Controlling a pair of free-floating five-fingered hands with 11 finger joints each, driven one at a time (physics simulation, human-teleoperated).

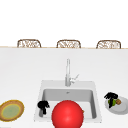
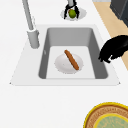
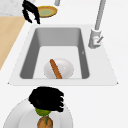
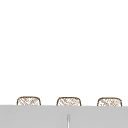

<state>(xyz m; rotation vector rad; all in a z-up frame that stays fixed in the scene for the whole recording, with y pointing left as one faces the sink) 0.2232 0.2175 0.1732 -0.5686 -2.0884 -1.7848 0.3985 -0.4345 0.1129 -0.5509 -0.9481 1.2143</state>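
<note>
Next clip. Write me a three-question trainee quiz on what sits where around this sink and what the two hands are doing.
1. True or false: the right hand has its fingers curled round the green fruit on the white plate.
2. What lies on the small plate inside the sink? A) a sausage B) a spoon C) a sponge
3. Which hand hovers at the sink's left edge, near the yellow-rimmed plate?

Key
1. True; the right side view shows the fingers wrapped over the fruit.
2. A, the sausage lies across it.
3. The left hand, fingers curled, holding nothing.
</note>
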